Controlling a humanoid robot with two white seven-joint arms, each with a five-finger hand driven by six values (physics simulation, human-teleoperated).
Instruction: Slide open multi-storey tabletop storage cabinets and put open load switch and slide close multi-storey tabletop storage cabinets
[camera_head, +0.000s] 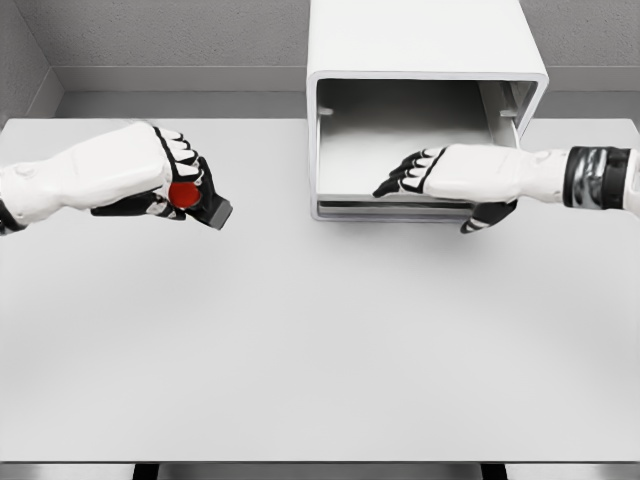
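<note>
White plastic shells cover both arms, and the left one enters from the left edge of the frame at mid-height, its forearm lying level above the pale grey bench (320, 350). At its end the left hand (165, 180) is clenched around the load switch (200, 200), a small dark block with a round red knob on its face; the black-tipped fingers (180, 150) fold over the top of the block and the thumb lies beneath it, while one dark corner of the switch pokes out to the lower right of the fist. The switch is held above the bench in the upper left of the frame, well apart from the cabinet. Further right, in the upper middle, stands the white storage cabinet (425, 40), a rounded box at the back of the bench, with its drawer (390, 150) slid out toward the camera so that the grey floor inside shows. The right arm comes in from the right edge, a black band around its wrist, and the right hand (450, 180) lies at the front of the drawer, fingers stretched leftward over the front lip and thumb hanging below it; whether it actually grips the lip cannot be told.
</note>
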